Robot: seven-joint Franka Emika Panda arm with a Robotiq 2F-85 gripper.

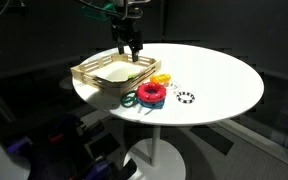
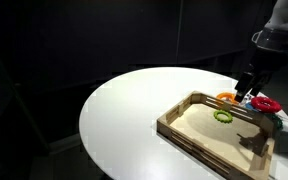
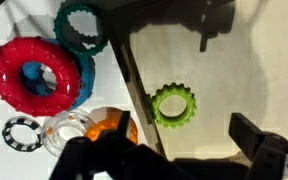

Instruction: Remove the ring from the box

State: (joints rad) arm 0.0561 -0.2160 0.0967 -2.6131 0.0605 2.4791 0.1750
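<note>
A lime green toothed ring (image 3: 172,105) lies flat on the floor of the tan slatted box (image 3: 136,80), close to one side wall. It also shows in an exterior view (image 2: 223,115) inside the box (image 2: 199,138). My gripper (image 3: 179,150) is open and empty, hovering above the ring with one finger over the box wall and the other over the box floor. In both exterior views the gripper (image 1: 131,47) (image 2: 246,90) hangs over the box's (image 1: 94,72) edge nearest the loose rings.
Outside the box on the white round table (image 1: 224,80) lie a red ring (image 3: 14,62) with a blue one underneath, a dark teal ring (image 3: 81,27), a clear-and-orange ring (image 3: 84,128) and a small black-and-white ring (image 3: 21,133). The surroundings are dark.
</note>
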